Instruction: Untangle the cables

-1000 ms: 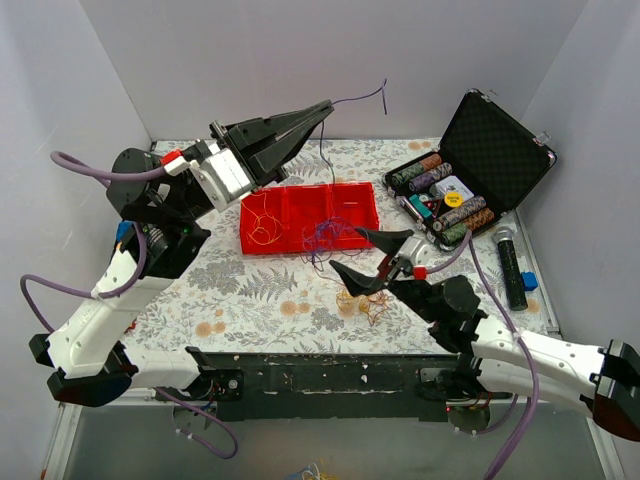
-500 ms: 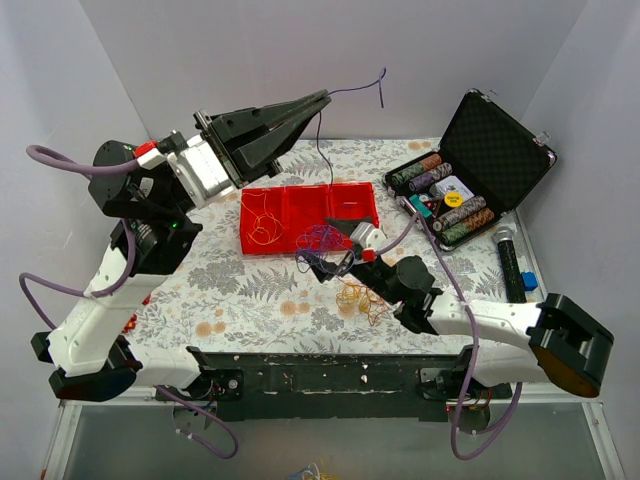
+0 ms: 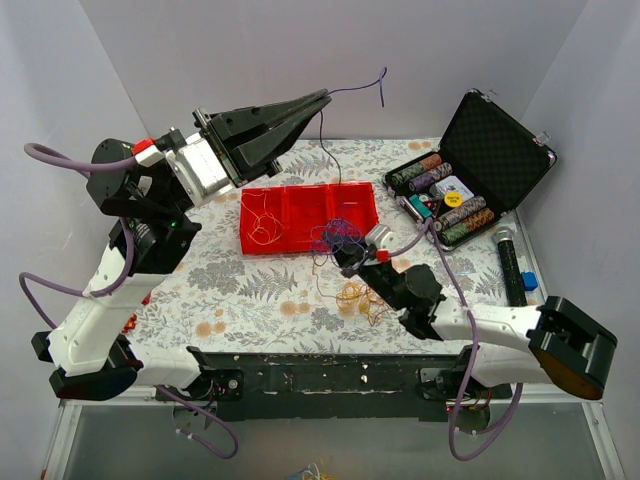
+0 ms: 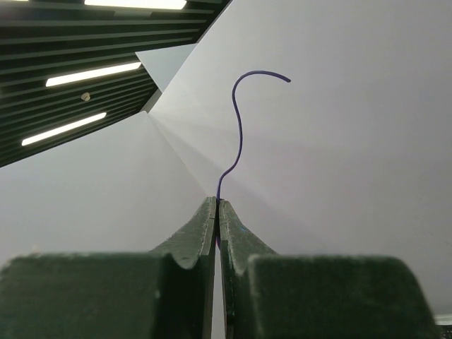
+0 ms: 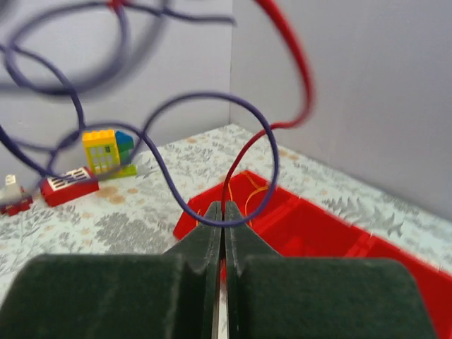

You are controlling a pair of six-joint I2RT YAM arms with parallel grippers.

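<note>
a purple wire (image 4: 239,127) is being pinched high in the left gripper (image 4: 217,206) and a red wire is being clamped in the right gripper (image 5: 223,210) (both jaws fully closed); a slow pull apart is being called for next.

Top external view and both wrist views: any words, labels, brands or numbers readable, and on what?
No text is legible in any view.
Poker case: yellow disc and card inside may bear print, too small to read.
Black cylinder: no readable label.
Toy bricks in the right wrist view: blurred, no lettering visible.
</note>
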